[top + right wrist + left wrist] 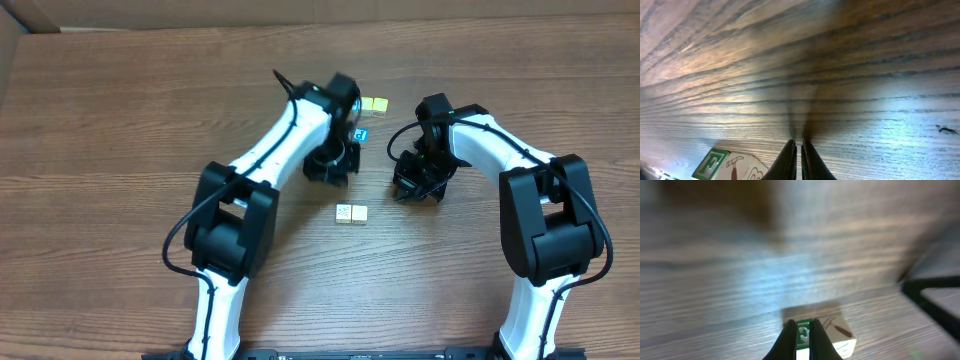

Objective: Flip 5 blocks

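green-faced block (832, 329) sits just at my clenched left fingers (812, 336), so i'd lever its edge over slowly; right fingers (807, 156) clenched, empty.

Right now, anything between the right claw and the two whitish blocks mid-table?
Nothing visible. Overhead, only bare table lies between the right claw and the two whitish blocks; the left claw sits farther back, off that line.
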`<control>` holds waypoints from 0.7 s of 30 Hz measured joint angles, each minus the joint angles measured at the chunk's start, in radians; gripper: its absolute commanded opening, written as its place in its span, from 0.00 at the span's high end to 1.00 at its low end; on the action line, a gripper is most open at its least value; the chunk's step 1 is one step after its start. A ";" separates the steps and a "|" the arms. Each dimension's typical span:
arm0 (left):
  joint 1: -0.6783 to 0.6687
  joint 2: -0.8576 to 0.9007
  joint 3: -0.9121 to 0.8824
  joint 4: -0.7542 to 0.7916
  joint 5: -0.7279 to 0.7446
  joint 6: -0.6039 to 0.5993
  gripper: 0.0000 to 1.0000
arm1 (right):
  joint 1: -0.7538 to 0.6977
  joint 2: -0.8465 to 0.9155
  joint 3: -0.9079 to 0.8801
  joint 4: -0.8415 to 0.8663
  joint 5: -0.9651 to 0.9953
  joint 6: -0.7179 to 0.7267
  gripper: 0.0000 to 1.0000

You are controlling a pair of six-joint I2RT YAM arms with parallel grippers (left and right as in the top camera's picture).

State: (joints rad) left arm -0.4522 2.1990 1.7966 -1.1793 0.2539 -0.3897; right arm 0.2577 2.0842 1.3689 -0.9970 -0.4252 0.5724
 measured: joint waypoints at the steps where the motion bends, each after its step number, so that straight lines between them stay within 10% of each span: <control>1: 0.011 0.000 0.015 -0.008 0.000 0.000 0.96 | 0.000 0.000 0.000 -0.001 0.000 0.000 0.92; 21: -0.057 0.000 -0.117 -0.103 -0.090 -0.009 0.96 | 0.006 -0.001 0.002 -0.007 0.011 0.000 0.92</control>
State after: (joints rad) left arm -0.5091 2.1990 1.6794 -1.2827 0.1638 -0.3988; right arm 0.2634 2.0834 1.3708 -1.0039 -0.4141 0.5720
